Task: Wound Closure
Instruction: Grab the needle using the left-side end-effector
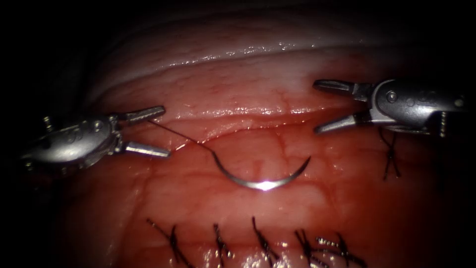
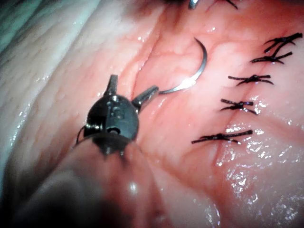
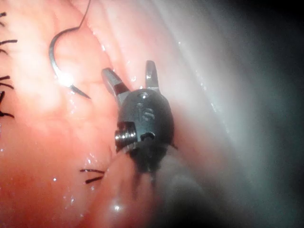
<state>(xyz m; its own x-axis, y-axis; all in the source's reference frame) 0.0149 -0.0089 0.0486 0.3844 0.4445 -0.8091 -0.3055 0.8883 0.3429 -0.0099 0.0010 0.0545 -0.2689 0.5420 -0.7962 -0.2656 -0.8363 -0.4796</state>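
With both the left tool and the right tool spread and nothing held, the needle is left lying loose on the tissue between them, where its thread could be snagged and dragged.

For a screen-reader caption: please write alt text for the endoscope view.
A curved needle lies free on the tissue between two open tools that hold nothing, the left tool and the right tool. Its thread runs toward the left tool; finished stitches line the lower edge.
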